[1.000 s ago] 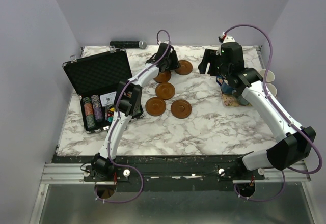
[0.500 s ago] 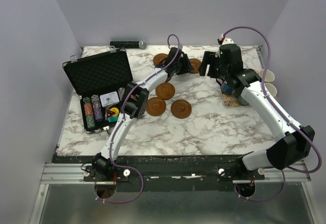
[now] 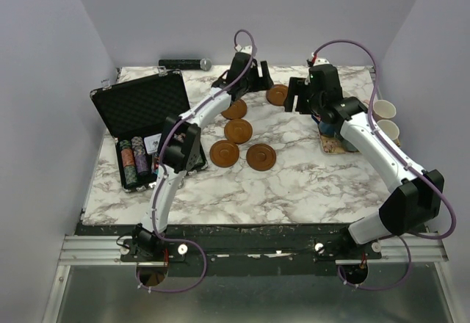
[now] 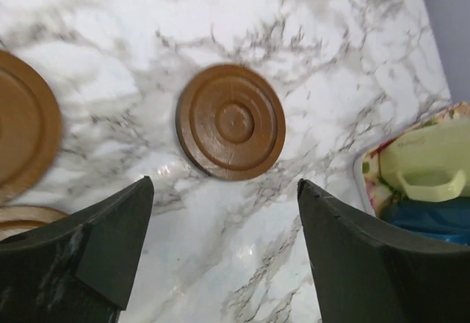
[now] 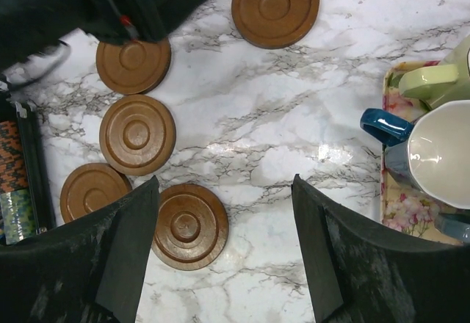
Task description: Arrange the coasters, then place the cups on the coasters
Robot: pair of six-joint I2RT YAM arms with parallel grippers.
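The left arm [image 3: 192, 121] and right arm [image 3: 382, 150] have glossy white shells between chunky black joint housings. A purple cable [image 3: 246, 40] loops from each black base, at the bottom of the frame, up to the wrist. The left gripper [image 4: 224, 183] and right gripper [image 5: 224, 180] are matte black, with broad, blunt, wedge-shaped jaws. The left wrist carries a small red mark [image 5: 128, 22].
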